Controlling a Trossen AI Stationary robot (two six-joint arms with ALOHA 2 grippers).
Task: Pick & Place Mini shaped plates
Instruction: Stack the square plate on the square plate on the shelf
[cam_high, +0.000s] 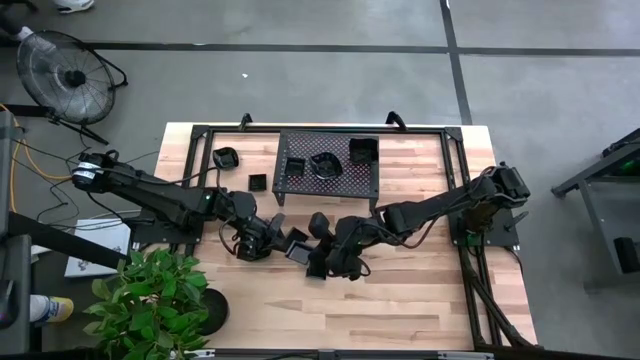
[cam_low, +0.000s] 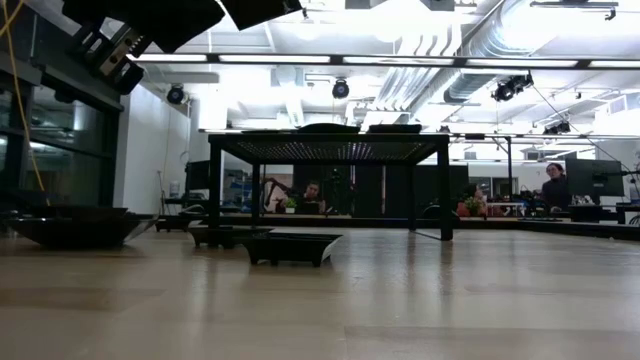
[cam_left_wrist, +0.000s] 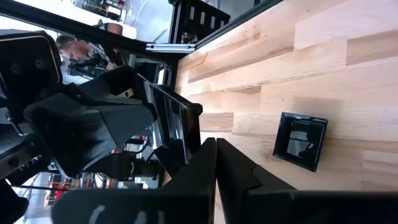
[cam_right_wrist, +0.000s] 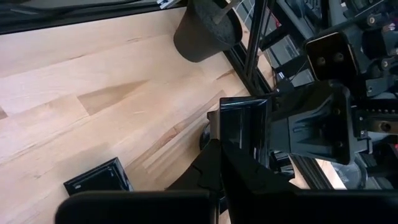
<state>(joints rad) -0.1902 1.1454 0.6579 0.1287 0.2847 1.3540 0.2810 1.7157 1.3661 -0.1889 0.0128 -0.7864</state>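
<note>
We see a lab or workshop hall: exposed ducts (cam_low: 470, 60), strip lights (cam_low: 330, 60), people at benches (cam_low: 555, 185), a floor fan (cam_high: 62, 75)

Two dark arms reach over the counter (cam_high: 400, 300). One mesh rack (cam_high: 330, 185) carries three black plates. Two more plates lie on the bare wood left of the rack, and one square plate (cam_high: 296, 243) sits between the arms' tips
</note>
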